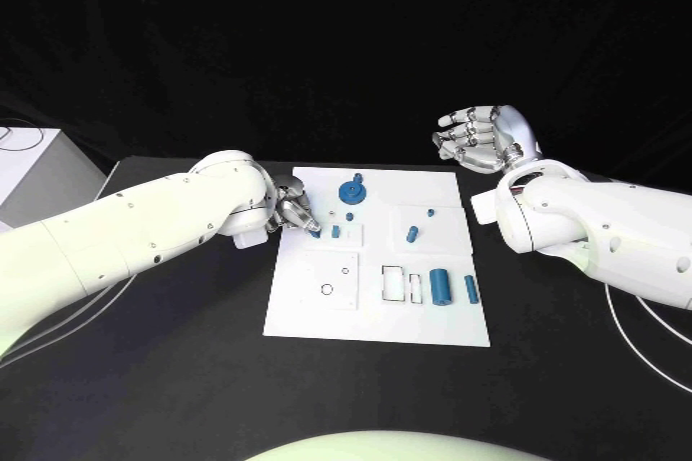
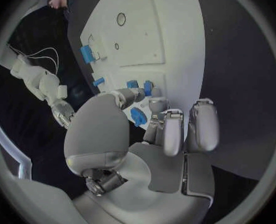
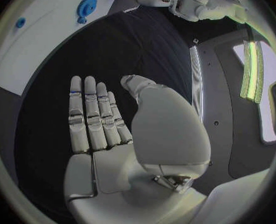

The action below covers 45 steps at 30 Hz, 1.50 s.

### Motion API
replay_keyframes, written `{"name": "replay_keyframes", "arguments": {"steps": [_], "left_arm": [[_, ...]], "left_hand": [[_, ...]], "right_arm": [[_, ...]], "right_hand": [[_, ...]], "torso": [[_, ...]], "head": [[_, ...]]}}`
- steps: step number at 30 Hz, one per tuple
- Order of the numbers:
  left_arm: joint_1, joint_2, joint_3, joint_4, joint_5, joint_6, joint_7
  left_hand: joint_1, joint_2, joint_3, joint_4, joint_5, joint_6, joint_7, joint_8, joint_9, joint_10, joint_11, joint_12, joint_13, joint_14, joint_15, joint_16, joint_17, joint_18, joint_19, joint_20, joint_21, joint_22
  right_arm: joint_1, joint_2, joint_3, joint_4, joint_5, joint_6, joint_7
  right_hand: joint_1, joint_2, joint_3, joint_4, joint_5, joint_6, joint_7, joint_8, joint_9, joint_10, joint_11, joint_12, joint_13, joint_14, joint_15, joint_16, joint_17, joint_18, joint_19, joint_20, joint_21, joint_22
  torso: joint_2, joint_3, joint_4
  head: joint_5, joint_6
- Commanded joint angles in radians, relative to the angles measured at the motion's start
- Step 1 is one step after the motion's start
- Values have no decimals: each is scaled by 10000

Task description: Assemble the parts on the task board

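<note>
Head view: the left arm comes in low across the table from the left, and its left hand rests at the left edge of the white task board, fingers curled down over a small blue part near the board's far-left area. Whether the fingertips actually pinch that part cannot be told here. The right hand is lifted off the table beyond the board's far-right corner, well apart from it, fingers close together and holding nothing. On the board, a blue gear-like disc sits at the far edge, a short blue peg stands just right of the left hand, and another blue peg lies near the middle. Towards the near right, a blue block and a slim blue bar lie side by side next to a rectangular recess.

Left wrist view: the left hand's fingers bend towards the thumb around a small blue part at the board's edge; contact looks close, but a firm grip is not plain. Other blue pieces lie further along the board.

Right wrist view: the right hand is flat and empty, fingers straight and together above the black table. The blue disc shows on the board beyond.
</note>
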Motion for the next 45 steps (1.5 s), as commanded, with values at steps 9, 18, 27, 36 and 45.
{"name": "replay_keyframes", "arguments": {"steps": [9, 18, 27, 36, 45], "left_arm": [[-52, -53, 8, 186, -108, -430, 77], [-107, -282, 39, 542, -29, -822, 114], [-159, -438, 46, 793, -55, -1193, 158], [-257, -573, 48, 957, -121, -1698, 237], [-344, -588, 47, 961, -90, -1702, 256]], "left_hand": [[-20, 105, 1854, -1896, 34, 92, -49, 29, 299, 36, -57, -9, 58, 888, -65, 60, 2012, -116, 71, -38, 68, 47], [-15, 98, 1866, -1909, 37, 107, -55, 30, 300, 60, -62, 8, 88, 887, -69, 57, 2007, -120, 83, -40, 77, 64], [-15, 92, 1872, -1914, 38, 116, -57, 30, 300, 64, -64, 5, 83, 885, -71, 54, 2001, -123, 92, -42, 85, 78], [-18, 82, 1882, -1918, 38, 134, -62, 30, 299, 94, -69, 26, 120, 885, -75, 53, 1999, -133, 122, -45, 109, 125], [-18, 82, 1882, -1918, 38, 134, -62, 30, 299, 94, -69, 26, 120, 885, -75, 53, 1999, -133, 122, -45, 109, 125]], "right_arm": [[-16, -1, 3, 12, -38, 22, 158], [-31, -16, 4, 19, -38, 28, 161], [-38, -34, 4, 26, -38, 36, 161], [-59, -33, 4, 8, -38, 44, 159], [-75, -34, 4, -3, -38, 50, 154]], "right_hand": [[-92, 2, 43, -8, 49, 17, 186, 29, -12, 4, 2, 55, -23, 91, 10, -75, -15, 128, -35, -19, 18, -34], [-92, 2, 43, -8, 49, 17, 186, 29, -12, 4, 2, 55, -23, 91, 10, -75, -15, 128, -35, -19, 18, -34], [-92, 2, 43, -8, 49, 17, 186, 29, -12, 4, 2, 55, -23, 91, 10, -75, -15, 128, -35, -19, 18, -34], [-92, 2, 43, -8, 49, 17, 186, 29, -12, 4, 2, 55, -23, 91, 10, -75, -15, 128, -35, -19, 18, -34], [-92, 2, 43, -8, 49, 17, 186, 29, -12, 4, 2, 55, -23, 91, 10, -75, -15, 128, -35, -19, 18, -34]], "torso": [[6, -6, 0], [0, -6, 1], [0, -7, 18], [-3, -1, 13], [4, -12, 6]], "head": [[0, -26], [-52, -43], [-38, -77], [-16, -102], [-7, -116]]}}
